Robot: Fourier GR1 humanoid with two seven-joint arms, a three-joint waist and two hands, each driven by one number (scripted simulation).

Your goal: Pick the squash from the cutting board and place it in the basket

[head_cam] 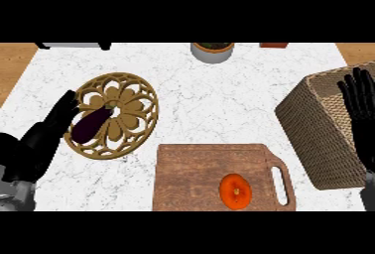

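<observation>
An orange, round squash [236, 191] lies on the brown wooden cutting board [198, 168] near the counter's front edge. To the right stands a woven wicker basket [311, 124]. My right hand [362, 111] is open, fingers straight and pointing up, over the basket's right part at the view's right edge. My left hand [44, 136] is open at the lower left, its fingers lying by the left rim of a trivet. Neither hand touches the squash.
A golden openwork round trivet [128, 99] holds a dark purple eggplant [92, 124] at the left. A grey pot with a plant [212, 51] stands at the back edge, with a red object [273, 44] beside it. White marble counter [219, 99] lies between.
</observation>
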